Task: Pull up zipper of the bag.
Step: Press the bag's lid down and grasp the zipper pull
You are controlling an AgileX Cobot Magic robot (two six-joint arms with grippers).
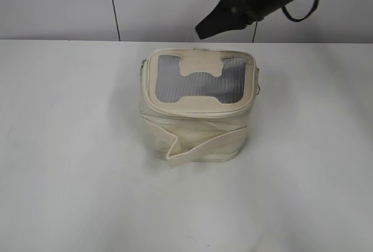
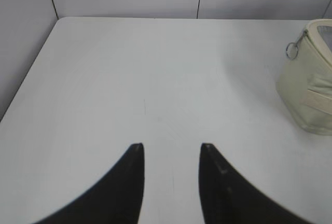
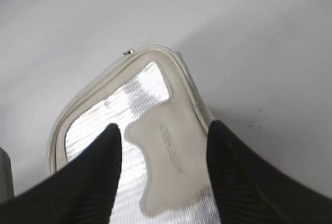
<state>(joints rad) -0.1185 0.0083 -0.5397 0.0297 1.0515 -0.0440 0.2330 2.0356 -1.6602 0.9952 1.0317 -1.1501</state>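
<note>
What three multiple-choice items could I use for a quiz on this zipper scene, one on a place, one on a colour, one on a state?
1. Where is the right gripper?
A. Above the rear of the bag
B. Resting on the table at the front
C. Under the bag

2. What colour is the H-shaped patch on the bag top?
A. Red
B. Grey
C. Black

3. How are the jaws of the left gripper?
A. Shut on a ring pull
B. Shut on the strap
C. Open, holding nothing

Key:
1 A, the exterior view shows it in the air behind the bag's top.
2 B, it is grey mesh against the cream fabric.
3 C, only bare table shows between them.
</note>
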